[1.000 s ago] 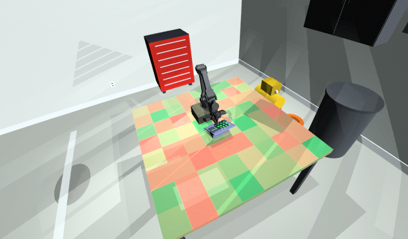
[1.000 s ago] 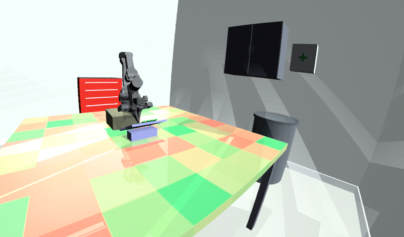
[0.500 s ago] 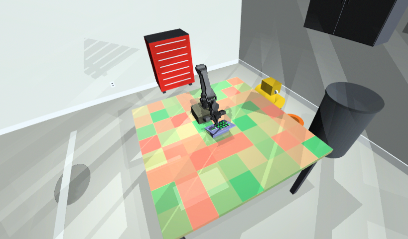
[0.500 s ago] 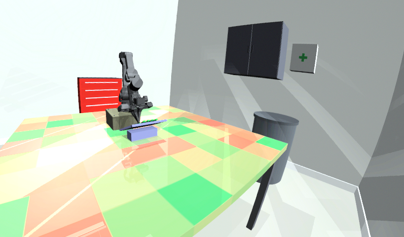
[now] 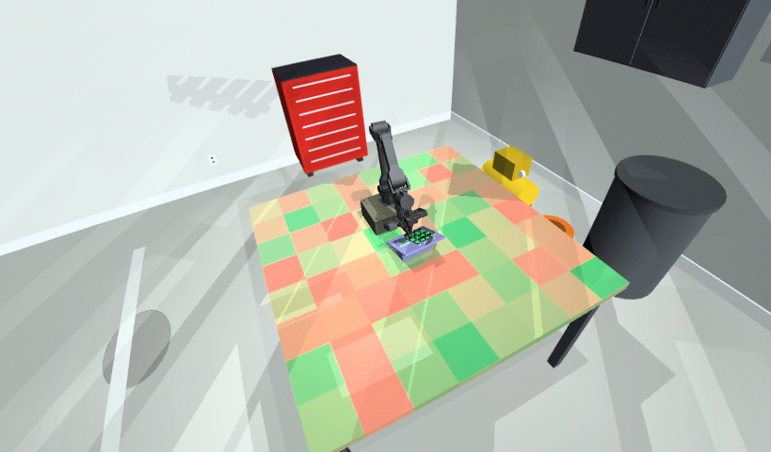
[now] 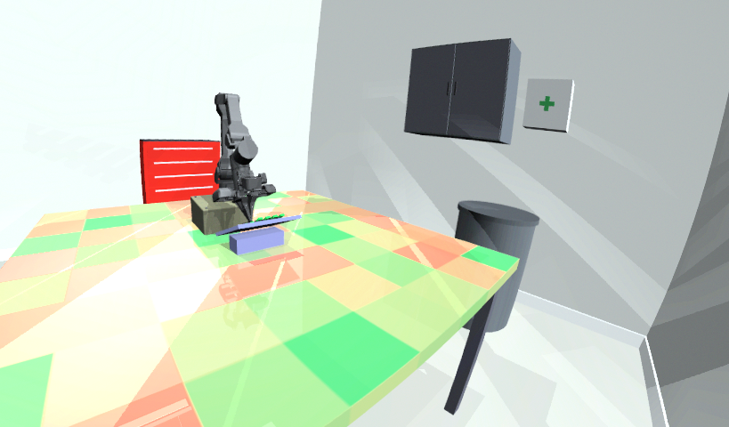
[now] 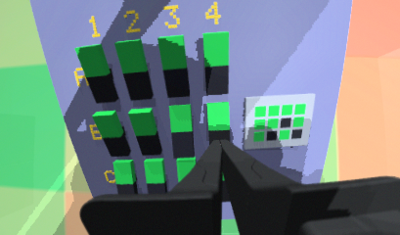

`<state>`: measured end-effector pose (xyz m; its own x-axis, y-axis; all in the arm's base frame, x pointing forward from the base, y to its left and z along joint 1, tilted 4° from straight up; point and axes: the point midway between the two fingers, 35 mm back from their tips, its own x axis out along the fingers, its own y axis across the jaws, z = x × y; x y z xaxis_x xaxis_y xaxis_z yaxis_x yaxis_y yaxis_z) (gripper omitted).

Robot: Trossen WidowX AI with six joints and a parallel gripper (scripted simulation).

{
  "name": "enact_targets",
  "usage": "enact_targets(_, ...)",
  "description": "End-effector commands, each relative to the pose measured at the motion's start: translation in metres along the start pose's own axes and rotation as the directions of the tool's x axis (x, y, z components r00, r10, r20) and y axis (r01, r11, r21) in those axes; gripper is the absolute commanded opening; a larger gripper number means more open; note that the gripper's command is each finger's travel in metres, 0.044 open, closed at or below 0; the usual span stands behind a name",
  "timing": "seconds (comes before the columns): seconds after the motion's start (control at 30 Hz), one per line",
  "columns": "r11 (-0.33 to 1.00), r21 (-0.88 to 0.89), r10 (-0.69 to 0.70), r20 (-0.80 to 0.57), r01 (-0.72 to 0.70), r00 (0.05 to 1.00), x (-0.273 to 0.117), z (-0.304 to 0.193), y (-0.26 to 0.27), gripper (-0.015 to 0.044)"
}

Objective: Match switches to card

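1. On the left, the column 1 switches (image 7: 98,73) have their long axes running from near the arm toward the far side, green ends pointing away.
2. Columns 2 and 3 continue rightward, similarly aligned; their nearest switches are partly hidden.
3. At column 4, the closed hand (image 5: 409,234) (image 6: 250,218) (image 7: 219,146) points down by the near half of B4, holding nothing; contact is unclear.
4. Right of the grid, the small card (image 7: 280,120) shows three dark squares.
5. Everything sits on the tilted panel (image 5: 412,247) (image 6: 267,223) (image 7: 280,59), above the table (image 5: 461,347) (image 6: 352,349).
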<state>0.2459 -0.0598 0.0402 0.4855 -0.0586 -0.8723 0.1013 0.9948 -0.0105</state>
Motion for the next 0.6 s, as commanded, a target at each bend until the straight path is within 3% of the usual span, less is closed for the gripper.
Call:
enact_targets(0.0,1.0,0.004,-0.002,0.002,0.002,1.0,0.0007,0.0004,-0.0002,0.0)
enact_targets(0.57,1.0,0.004,-0.002,0.002,0.001,1.0,0.003,0.0004,-0.0002,0.0)
